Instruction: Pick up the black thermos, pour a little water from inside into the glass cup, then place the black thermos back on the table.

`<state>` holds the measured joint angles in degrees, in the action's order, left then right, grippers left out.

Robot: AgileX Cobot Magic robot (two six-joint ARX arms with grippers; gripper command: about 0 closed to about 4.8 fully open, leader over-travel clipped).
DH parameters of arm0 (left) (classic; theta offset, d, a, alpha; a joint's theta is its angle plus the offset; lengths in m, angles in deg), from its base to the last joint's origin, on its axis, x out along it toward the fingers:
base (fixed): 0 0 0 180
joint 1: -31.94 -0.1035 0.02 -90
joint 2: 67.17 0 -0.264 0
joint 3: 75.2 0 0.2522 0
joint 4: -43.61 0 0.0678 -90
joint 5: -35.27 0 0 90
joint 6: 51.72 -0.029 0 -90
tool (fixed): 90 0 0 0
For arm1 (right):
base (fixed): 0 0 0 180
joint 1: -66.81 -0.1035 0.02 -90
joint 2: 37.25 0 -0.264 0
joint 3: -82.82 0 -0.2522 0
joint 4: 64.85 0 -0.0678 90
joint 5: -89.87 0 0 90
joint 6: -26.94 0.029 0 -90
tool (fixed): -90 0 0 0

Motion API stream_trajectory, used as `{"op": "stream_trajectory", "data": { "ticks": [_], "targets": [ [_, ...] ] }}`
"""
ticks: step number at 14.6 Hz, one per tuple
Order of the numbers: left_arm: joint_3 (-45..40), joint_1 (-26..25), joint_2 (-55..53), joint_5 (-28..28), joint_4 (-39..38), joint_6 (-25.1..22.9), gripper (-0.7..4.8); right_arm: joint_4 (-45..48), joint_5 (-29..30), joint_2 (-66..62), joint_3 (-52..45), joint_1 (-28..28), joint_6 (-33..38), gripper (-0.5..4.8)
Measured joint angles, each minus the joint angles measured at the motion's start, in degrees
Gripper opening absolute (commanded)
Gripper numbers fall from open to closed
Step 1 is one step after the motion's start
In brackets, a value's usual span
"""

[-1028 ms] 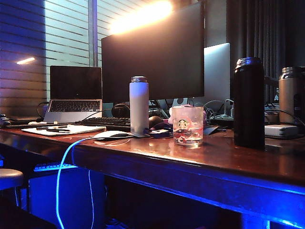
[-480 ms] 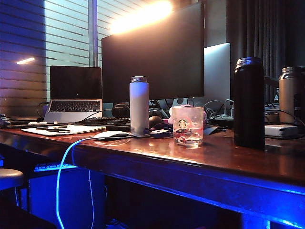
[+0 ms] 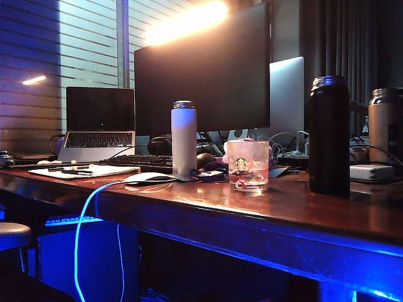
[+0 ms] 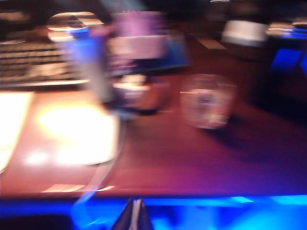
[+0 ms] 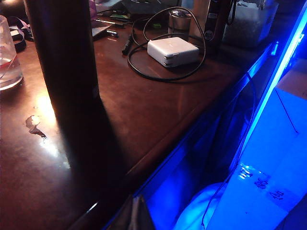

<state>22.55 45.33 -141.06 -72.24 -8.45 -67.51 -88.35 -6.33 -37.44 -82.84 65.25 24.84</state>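
The black thermos [image 3: 329,135] stands upright on the table [image 3: 302,214], right of the glass cup [image 3: 247,165]. Neither gripper shows in the exterior view. In the right wrist view the thermos [image 5: 64,52] rises close ahead, with the cup [image 5: 7,57] to its left. My right gripper [image 5: 135,213] is shut and empty, at the table's front edge [image 5: 158,158], short of the thermos. The left wrist view is blurred. It shows the cup [image 4: 206,100] on the table [image 4: 192,158] ahead, and my left gripper [image 4: 135,215], shut and empty, in front of the table's edge.
A white bottle [image 3: 183,138] stands left of the cup and a tan bottle [image 3: 384,123] at the far right. A white power adapter [image 5: 172,51] with its cable lies behind the thermos. A small puddle [image 5: 34,124] sits near the thermos. A monitor [image 3: 201,69] and laptop stand further back, and a mouse lies near the table's front edge.
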Motion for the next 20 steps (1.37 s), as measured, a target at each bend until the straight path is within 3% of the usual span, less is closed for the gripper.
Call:
{"op": "stream_trajectory", "data": {
  "ticks": [2, 6, 8, 10, 15, 17, 20],
  "targets": [
    [-1.3, -1.2, 1.7, 8.0, 2.0, 0.7, -0.03, 0.0, 0.0, 0.0, 0.0, 0.0, 0.0, -0.01],
    [-22.9, -11.5, 16.7, 3.1, 23.2, 4.4, -0.03, 0.0, 0.0, 0.0, 0.0, 0.0, 0.0, -0.01],
    [-33.5, -15.6, 26.5, 3.2, 26.4, 5.4, -0.03, 0.0, 0.0, 0.0, 0.0, 0.0, 0.0, -0.01],
    [-49.7, -18.9, 39.2, 4.6, 30.9, 5.4, -0.03, 0.0, 0.0, 0.0, 0.0, 0.0, 0.0, -0.01],
    [-74.4, -18.7, 64.4, 9.8, 34.4, 12.2, -0.03, 0.0, 0.2, 0.0, 0.0, 0.0, 0.0, -0.01],
    [-79.3, -18.7, 70.7, 10.1, 34.3, 14.2, -0.03, 0.0, 0.2, 0.0, 0.0, 0.0, 0.0, -0.01],
    [-81.3, -17.3, 72.0, 10.3, 34.5, 16.3, -0.03, 0.0, 0.2, 0.0, 0.0, 0.0, 0.0, -0.01]
  ]
}}
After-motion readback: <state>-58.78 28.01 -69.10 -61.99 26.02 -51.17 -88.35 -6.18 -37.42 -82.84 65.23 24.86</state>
